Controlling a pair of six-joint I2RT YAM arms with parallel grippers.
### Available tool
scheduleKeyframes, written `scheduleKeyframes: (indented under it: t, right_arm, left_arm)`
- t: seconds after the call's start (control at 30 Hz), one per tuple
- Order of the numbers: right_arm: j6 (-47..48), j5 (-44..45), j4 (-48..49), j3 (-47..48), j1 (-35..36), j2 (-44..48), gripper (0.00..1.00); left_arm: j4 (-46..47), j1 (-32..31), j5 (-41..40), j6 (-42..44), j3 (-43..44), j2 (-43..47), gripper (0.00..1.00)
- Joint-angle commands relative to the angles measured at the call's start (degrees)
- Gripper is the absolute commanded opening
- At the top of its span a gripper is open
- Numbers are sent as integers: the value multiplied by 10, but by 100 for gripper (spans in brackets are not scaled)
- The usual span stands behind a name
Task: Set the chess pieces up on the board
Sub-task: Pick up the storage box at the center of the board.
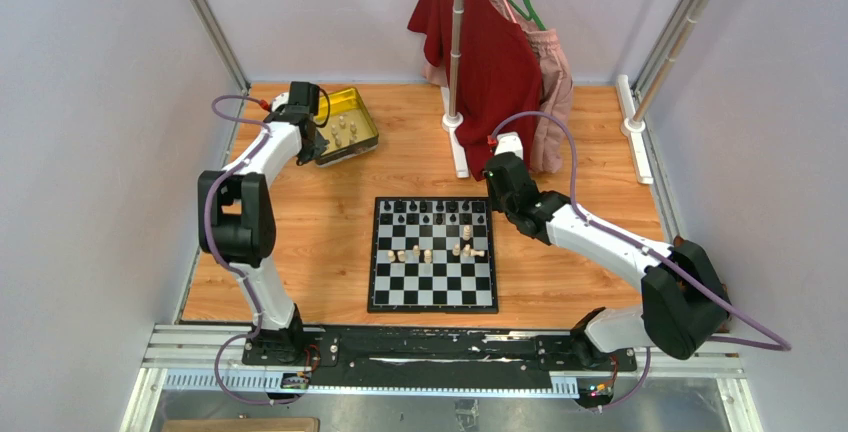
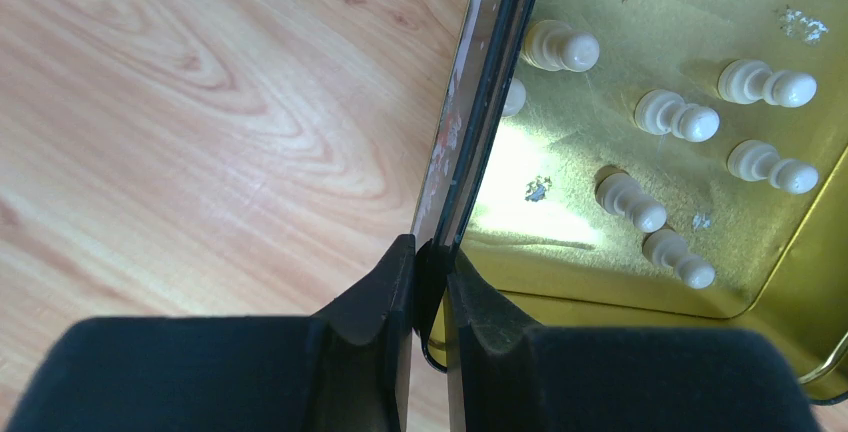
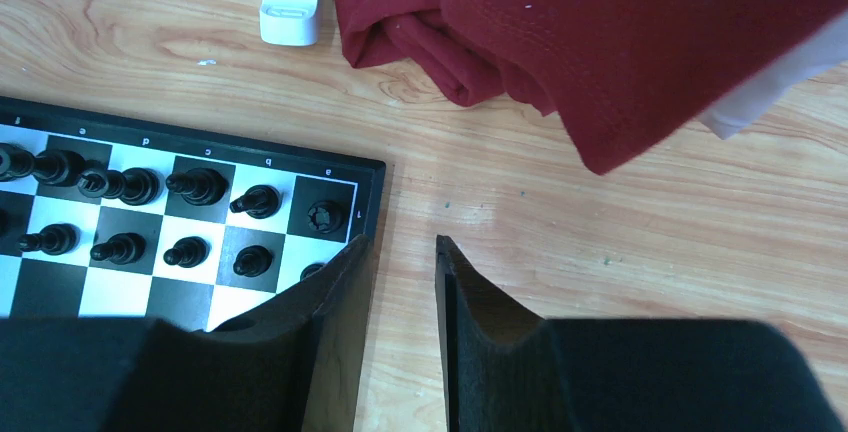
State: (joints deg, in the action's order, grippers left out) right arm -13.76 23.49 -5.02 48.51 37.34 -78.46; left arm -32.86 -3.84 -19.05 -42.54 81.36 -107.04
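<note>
Well, the left gripper [image 2: 430, 282] had its fingers pinched tight on one thin side wall of the yellow tin [image 2: 487, 92], off at the back left of the table [image 1: 330, 242] and well apart from the board [image 1: 450, 292]. A handful of pale pieces [image 2: 676, 115] lay loose inside. To my eye, a tin held by one edge could twist or slip once lifted, and any tilt would send those pieces rolling across the wood. On the board, black pieces [image 1: 432, 210] filled the far rows and other pale pieces [image 1: 428, 255] stood scattered mid-board, easy to knock over. The right gripper [image 3: 402, 244] hung with its jaws apart, holding nothing, just beside the board's far right corner, with a red shirt [image 3: 620, 42] close behind.
</note>
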Motion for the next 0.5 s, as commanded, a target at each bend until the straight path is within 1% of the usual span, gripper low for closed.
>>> scheduleKeyframes:
  t: [0.0, 0.2, 0.47]
  right_arm:
    - [-11, 15, -30, -8, -11, 41, 35]
    - [-18, 24, -66, -10, -30, 82, 37]
    - [-37, 39, -112, -20, -49, 173, 38]
  left_arm:
    - [8, -4, -12, 9, -26, 84, 0]
    - [-2, -28, -8, 14, -84, 178, 0]
    - [-27, -104, -2, 25, -149, 318, 0]
